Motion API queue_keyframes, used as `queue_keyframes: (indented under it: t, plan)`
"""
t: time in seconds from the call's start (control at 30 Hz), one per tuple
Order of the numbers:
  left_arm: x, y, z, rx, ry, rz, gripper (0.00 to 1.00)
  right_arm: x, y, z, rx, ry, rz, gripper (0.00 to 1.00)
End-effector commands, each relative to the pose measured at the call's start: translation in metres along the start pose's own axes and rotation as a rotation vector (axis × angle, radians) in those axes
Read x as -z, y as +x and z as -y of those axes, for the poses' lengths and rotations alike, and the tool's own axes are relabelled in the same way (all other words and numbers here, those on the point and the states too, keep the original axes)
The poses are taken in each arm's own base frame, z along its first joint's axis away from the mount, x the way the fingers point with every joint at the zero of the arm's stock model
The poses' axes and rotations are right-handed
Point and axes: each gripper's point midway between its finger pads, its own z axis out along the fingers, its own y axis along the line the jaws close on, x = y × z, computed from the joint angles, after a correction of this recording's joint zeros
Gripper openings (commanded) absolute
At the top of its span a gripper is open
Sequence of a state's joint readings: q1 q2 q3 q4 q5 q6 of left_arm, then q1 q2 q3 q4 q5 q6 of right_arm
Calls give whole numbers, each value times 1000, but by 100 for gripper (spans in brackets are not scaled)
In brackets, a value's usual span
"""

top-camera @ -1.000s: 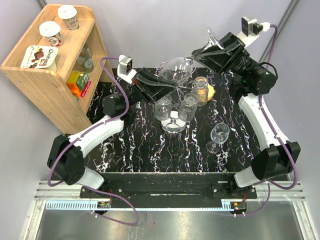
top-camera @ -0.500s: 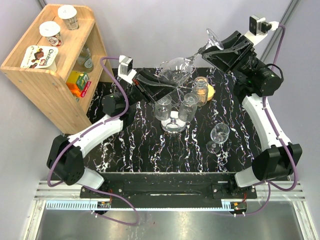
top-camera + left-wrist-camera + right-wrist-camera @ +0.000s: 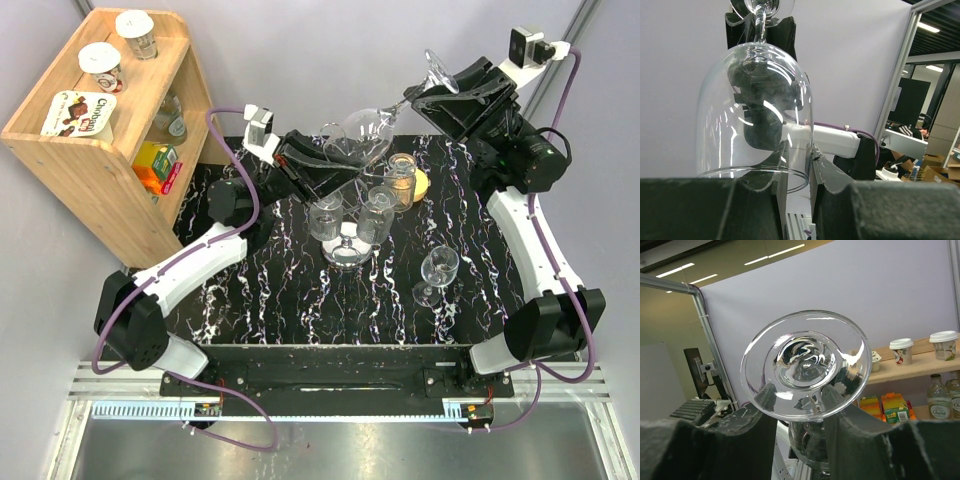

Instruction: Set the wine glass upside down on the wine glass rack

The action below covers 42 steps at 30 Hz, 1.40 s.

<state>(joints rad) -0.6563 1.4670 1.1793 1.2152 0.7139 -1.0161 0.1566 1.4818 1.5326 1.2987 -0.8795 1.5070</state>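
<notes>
Both grippers are at the wine glass [image 3: 362,132], left gripper [image 3: 808,172] pinched nearly shut on its rim, right gripper [image 3: 800,407] half-closed around its stem, so it hangs tilted between them, above the wine glass rack [image 3: 346,255], not yet hung.

Left arm [image 3: 190,265]: base at near-left corner of the surface, forearm reaching up and inward toward the far centre, wrist raised. Left pincer [image 3: 345,172] points right, nearly closed, fingers [image 3: 837,187] clamping the bowl wall of the glass [image 3: 360,135] at its rim.

Right arm [image 3: 530,235]: base near-right, upper link running far along the right edge, wrist lifted high, angled left. Right pincer [image 3: 415,95] part closed, fingers [image 3: 852,437] closing around the stem just under the foot.
</notes>
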Motion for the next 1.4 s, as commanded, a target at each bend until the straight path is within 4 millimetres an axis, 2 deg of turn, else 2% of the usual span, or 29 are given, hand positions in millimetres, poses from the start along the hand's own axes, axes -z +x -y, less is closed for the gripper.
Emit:
queue_keyframes:
  t: [0.0, 0.23, 0.43, 0.63, 0.87, 1.0, 1.13, 1.2, 1.37]
  plan:
    - [20, 87, -17, 231, -41, -333, 0, -18, -28, -59, 79, -129, 73, 42]
    - [22, 114, -22, 248, -72, -430, 0, -20, -30, -60, 70, -132, 73, 41]
    - [18, 120, -23, 256, -65, -439, 0, -18, -27, -55, 62, -115, 73, 42]
    - [20, 125, -25, 263, -71, -446, 0, -18, -27, -56, 62, -117, 73, 29]
    - [29, 134, -26, 256, -91, -486, 0, -21, -30, -59, 59, -123, 69, 2]
    - [30, 137, -29, 244, -104, -505, 1, -21, -29, -59, 52, -112, 56, 0]
    - [32, 138, -32, 225, -110, -516, 16, -24, -28, -66, 63, -109, 29, 0]
    - [33, 139, -33, 219, -109, -521, 29, -26, -29, -71, 74, -110, 15, 0]
    - [33, 131, -35, 204, -116, -514, 53, -30, -30, -77, 92, -94, -15, 0]
